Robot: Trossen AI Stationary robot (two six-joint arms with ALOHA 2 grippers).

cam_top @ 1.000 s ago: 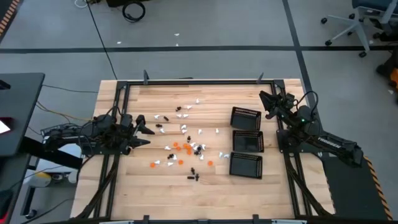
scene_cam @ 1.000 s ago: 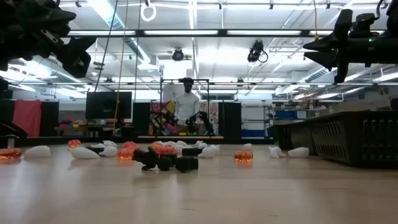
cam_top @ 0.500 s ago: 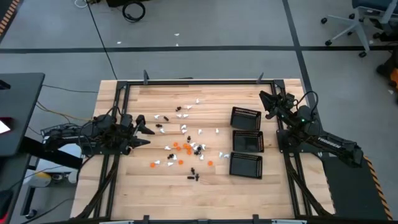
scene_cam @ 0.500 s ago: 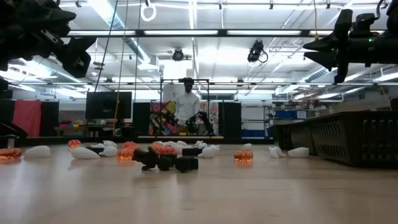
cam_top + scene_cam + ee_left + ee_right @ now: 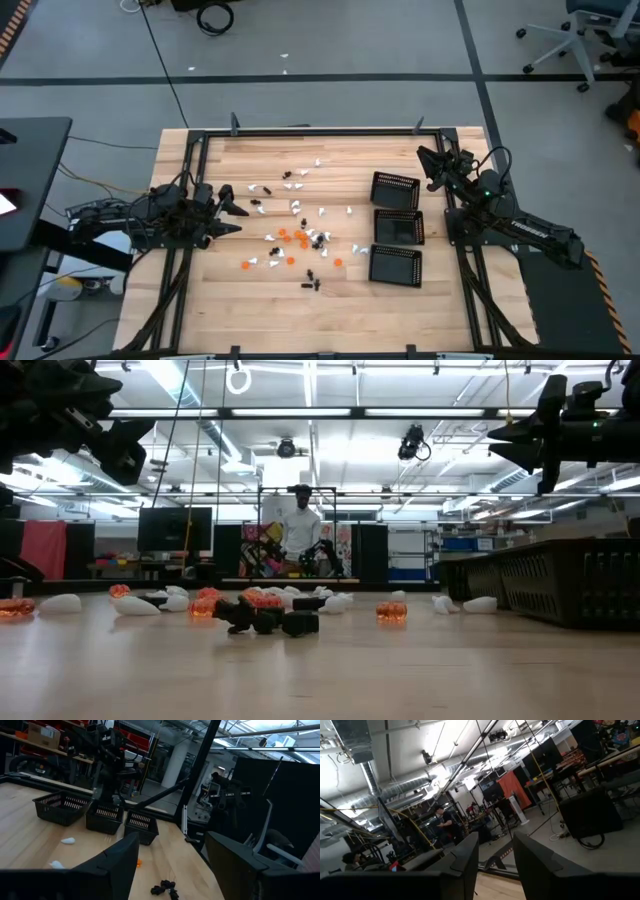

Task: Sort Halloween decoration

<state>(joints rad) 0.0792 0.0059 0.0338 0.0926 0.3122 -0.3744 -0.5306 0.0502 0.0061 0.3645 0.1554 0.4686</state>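
Tiny white, orange and black Halloween trinkets point(image 5: 300, 237) lie scattered mid-desk between the left gripper point(image 5: 232, 212), fingers spread and empty, and the right gripper point(image 5: 427, 162), fingers apart, empty.

I see grey floor point(image 5: 330, 60) with dark seams, office chair point(image 5: 560, 40) upper right, ceiling strip lights point(image 5: 310, 410), person point(image 5: 300, 530) standing centre background.

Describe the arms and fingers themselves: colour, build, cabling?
Both arms are dark, almost black, jointed links. The left gripper has two pointed dark fingers, blocky and matte up close. The right gripper looks alike, with black cables looping by its wrist and a small green light.
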